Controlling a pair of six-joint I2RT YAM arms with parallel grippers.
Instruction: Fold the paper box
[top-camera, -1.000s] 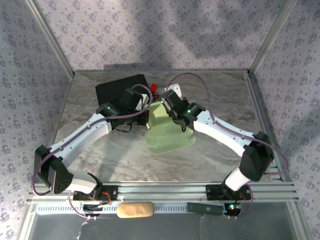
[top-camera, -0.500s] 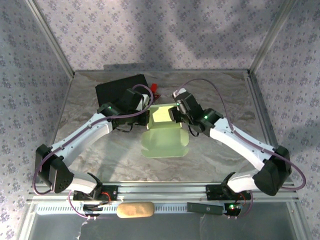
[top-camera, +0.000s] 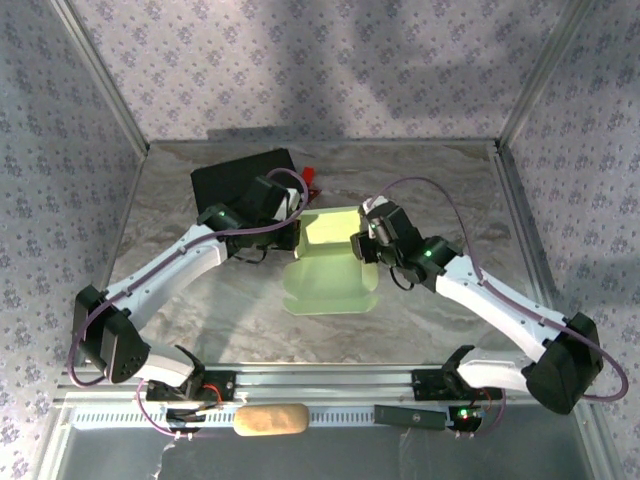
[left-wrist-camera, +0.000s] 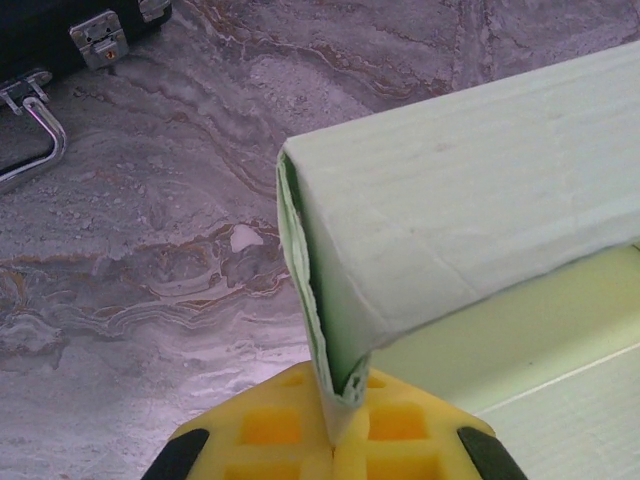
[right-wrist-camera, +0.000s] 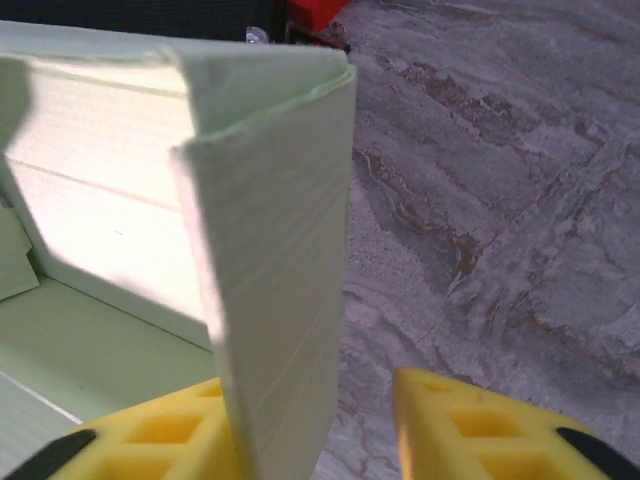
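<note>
**Paper box, part-formed.** The paper box (top-camera: 330, 262) is held up above the table (top-camera: 450, 190) just in front of the black case (top-camera: 235, 177), toward the case's right end, between the two arms. The portion nearer the case is raised into a hollow, sleeve-like shape, while a broad panel lies flat on the side farther from the case. The left gripper (left-wrist-camera: 332, 440) has its yellow pads (left-wrist-camera: 225, 440) pressed together on a folded corner of the card, at the end of the box closest to the case; only thin card separates them. The right gripper (right-wrist-camera: 318, 425) stands at the opposite end, well apart from the case, with its jaws narrowly parted. An upright wall of card lies against one finger, with a visible gap to the other (the wall is straddled, not clamped). Judged from this state, the task is roughly midway. Creases are set and the walls nearer the case stand, yet the flat panel is not folded over and no closing flap appears tucked. What is left, apparently, is to raise that panel and close the ends. Whether any inner tabs are seated cannot be told.
</note>
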